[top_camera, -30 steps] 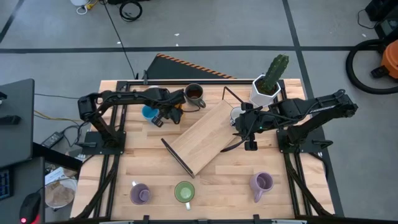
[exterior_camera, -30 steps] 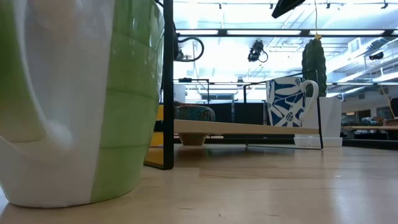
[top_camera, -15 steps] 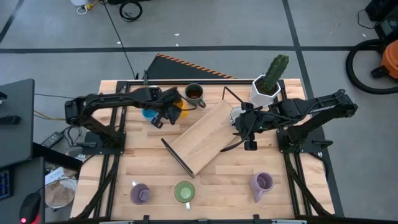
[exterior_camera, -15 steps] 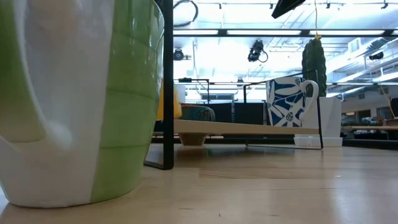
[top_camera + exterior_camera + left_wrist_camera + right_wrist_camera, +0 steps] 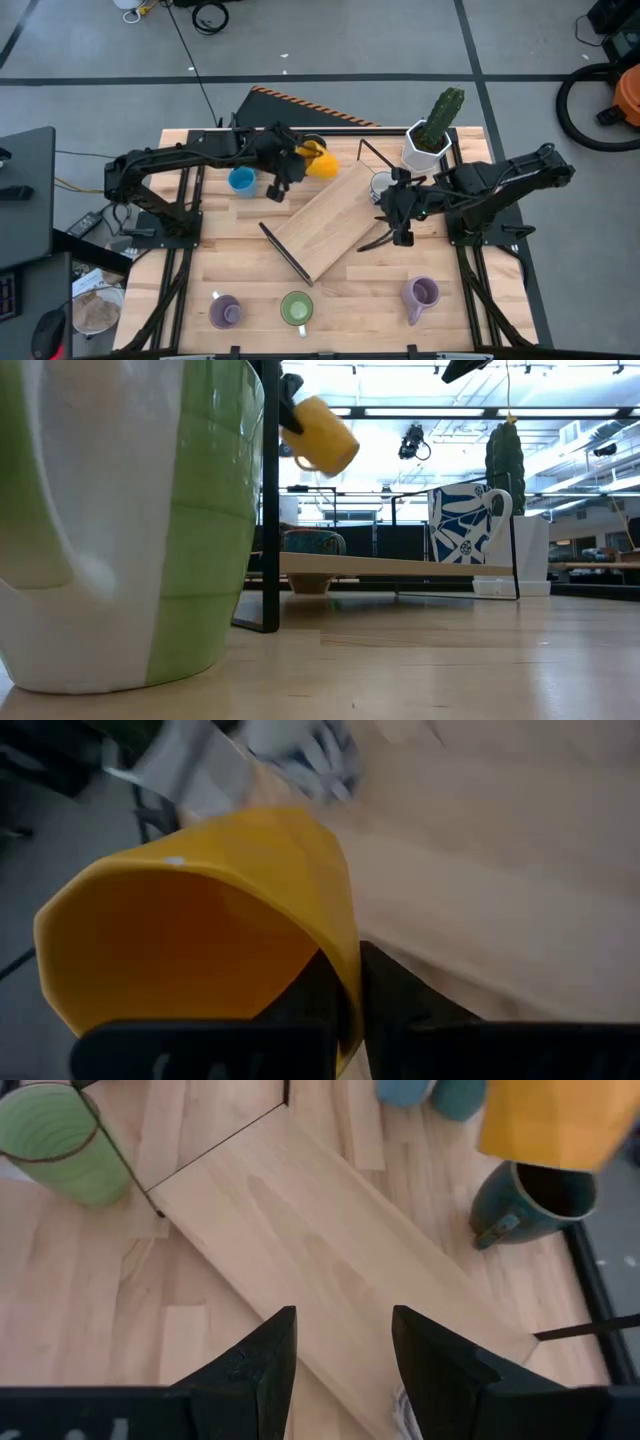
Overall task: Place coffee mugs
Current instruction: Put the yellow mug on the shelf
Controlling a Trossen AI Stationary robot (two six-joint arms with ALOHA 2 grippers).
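My left gripper (image 5: 298,160) is shut on the orange mug (image 5: 322,162), which hangs in the air above the table's far side, over the dark mug (image 5: 540,1200). The blue mug (image 5: 241,180) stands on the table beside it. A white mug with a blue pattern (image 5: 465,520) stands by the far right end of the wooden board (image 5: 325,220). Two purple mugs (image 5: 224,311) (image 5: 421,293) and the green mug (image 5: 296,308) stand along the near edge. My right gripper (image 5: 340,1350) is open, above the board's right end. My left gripper holds the orange mug by its rim (image 5: 345,965), with one finger (image 5: 310,995) inside the mug and the other (image 5: 400,1000) outside against the wall. The mug is lifted clear of the table and tilted (image 5: 320,435), its mouth turned toward the wrist.
A white pot with a green cactus (image 5: 430,140) stands at the far right corner. Thin black frame rods (image 5: 268,500) rise at the ends of the board. Bare table lies between the board and the near row of mugs.
My left gripper has risen from beside the blue mug and swung toward the table's right, carrying the orange mug. The mug left the tabletop, rose well above the board's height and now hangs tilted over the dark mug.
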